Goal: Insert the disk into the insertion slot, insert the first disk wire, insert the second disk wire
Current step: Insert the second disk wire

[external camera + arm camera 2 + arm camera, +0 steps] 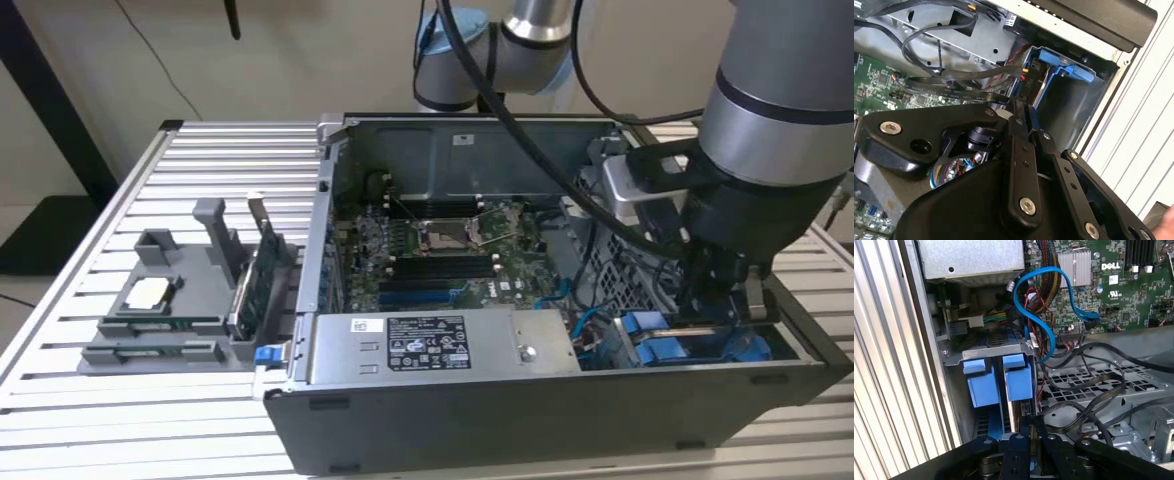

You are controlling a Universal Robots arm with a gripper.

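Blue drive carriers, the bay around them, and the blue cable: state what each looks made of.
Blue drive carriers: likely moulded plastic, matte, evenly coloured with rounded edges.
Insertion slot: looks like bare sheet metal, dull grey, thin folded edges.
Blue cable: flexible plastic-sheathed ribbon, slightly glossy, bending in smooth loops.

A: what colours around the blue carrier frame (999, 377)?

B: curly blue cable (1046, 305) just beside it, green motherboard (1134, 295) behind, black gripper (1030, 432) near it. Case (534, 410) around it is dark grey.
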